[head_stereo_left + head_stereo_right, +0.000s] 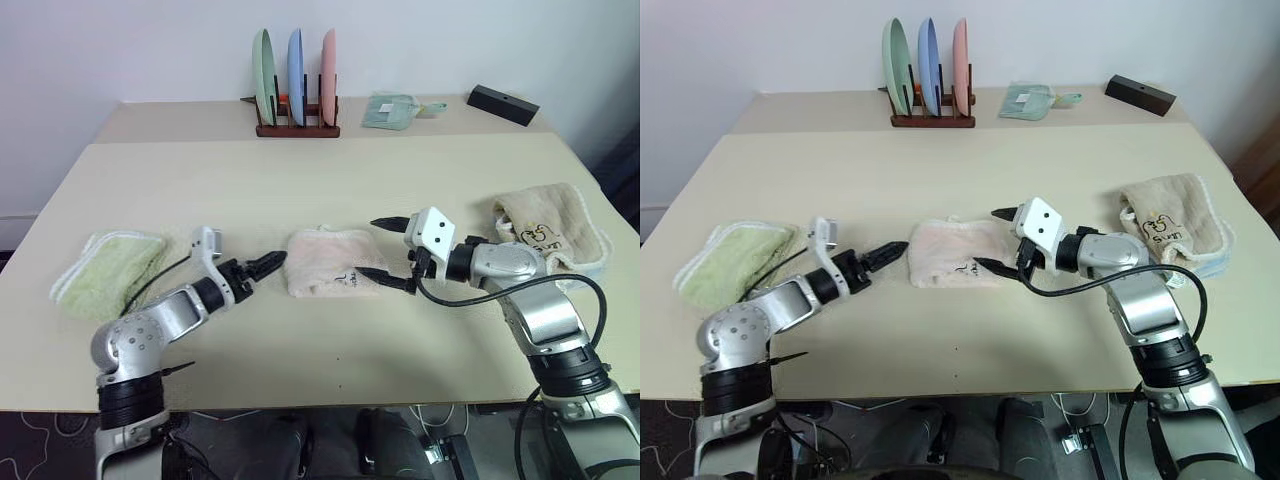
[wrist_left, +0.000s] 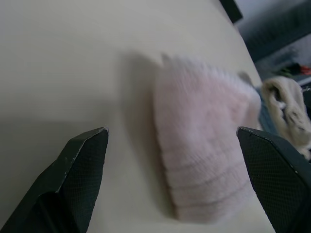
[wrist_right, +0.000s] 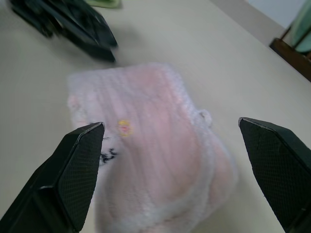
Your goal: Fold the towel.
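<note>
The pale pink towel lies in a small folded bundle at the middle of the table, with a dark print on its near edge. My left gripper hovers just left of it, pointing at its left edge, open and empty; its fingers stand wide apart. My right gripper is at the towel's right edge, slightly above it, also open, with one fingertip over the far corner and one by the near corner. The pink towel sits between and beyond those fingers, held by neither gripper.
A folded light green towel lies at the left and a beige towel with dark print at the right. At the back stand a plate rack, a small green packet and a black box.
</note>
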`<state>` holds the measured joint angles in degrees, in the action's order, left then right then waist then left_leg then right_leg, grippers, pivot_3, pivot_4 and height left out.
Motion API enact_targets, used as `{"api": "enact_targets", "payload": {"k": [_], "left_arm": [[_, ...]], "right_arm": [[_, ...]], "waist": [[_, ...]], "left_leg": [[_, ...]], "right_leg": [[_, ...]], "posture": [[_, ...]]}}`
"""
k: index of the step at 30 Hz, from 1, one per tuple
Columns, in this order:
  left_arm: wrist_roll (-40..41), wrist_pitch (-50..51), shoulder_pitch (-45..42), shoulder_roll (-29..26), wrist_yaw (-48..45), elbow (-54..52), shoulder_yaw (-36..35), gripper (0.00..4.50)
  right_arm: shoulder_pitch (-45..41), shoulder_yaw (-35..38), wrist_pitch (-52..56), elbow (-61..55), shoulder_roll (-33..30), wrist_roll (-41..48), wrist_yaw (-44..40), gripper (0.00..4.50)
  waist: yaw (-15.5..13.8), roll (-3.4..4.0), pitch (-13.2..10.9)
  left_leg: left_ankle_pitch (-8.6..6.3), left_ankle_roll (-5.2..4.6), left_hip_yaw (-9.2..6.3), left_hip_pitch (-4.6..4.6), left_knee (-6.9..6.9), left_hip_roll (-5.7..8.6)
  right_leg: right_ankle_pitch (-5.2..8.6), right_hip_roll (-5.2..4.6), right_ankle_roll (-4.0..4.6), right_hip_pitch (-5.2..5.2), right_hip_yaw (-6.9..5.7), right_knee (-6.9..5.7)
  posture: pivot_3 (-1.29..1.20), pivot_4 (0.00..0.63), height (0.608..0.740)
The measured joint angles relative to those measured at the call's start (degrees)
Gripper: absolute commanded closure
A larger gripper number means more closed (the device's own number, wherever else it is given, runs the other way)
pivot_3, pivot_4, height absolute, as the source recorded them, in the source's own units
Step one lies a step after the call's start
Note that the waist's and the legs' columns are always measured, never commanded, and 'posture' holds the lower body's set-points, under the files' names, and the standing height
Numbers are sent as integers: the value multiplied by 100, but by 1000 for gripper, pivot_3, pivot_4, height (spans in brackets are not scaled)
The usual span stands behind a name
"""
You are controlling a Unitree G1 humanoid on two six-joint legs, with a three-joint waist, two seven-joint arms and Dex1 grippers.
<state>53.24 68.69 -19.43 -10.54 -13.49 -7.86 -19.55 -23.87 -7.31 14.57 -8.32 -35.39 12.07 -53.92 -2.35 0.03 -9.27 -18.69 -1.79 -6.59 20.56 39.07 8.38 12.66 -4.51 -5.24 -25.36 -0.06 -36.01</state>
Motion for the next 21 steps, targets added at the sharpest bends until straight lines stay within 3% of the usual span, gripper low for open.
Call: {"api": "enact_targets", "payload": {"k": [4,6,9,14,21], "left_arm": [[-11,183,-271,313,177,167,276,200],[-26,195,-358,439,225,266,339,710],[-27,185,-387,674,302,503,344,1983],[-23,175,-383,825,346,598,351,4476],[-311,-797,-161,782,-20,246,536,4476]], "right_arm": [[52,-11,-24,-16,-28,-9,5,0],[118,0,-22,-72,-116,-9,10,0],[341,120,2,-227,-236,-9,46,0],[553,193,26,-406,-356,-9,125,0],[551,232,-33,-412,-367,-140,425,0]], "waist": [[0,0,0],[-6,0,0],[-5,-1,1],[12,-3,-1],[5,-3,-1]], "left_leg": [[0,0,0,-1,0,0],[0,1,0,-1,0,0],[0,1,0,0,0,2],[0,2,0,-1,-2,0],[0,3,1,0,-1,0]], "right_leg": [[0,0,0,1,0,1],[0,0,0,2,0,1],[0,-2,0,2,0,2],[0,0,0,-1,1,0],[0,0,0,-1,0,1]], "posture": [[0,150,740],[0,150,740],[0,150,740],[0,150,740],[0,150,740]]}}
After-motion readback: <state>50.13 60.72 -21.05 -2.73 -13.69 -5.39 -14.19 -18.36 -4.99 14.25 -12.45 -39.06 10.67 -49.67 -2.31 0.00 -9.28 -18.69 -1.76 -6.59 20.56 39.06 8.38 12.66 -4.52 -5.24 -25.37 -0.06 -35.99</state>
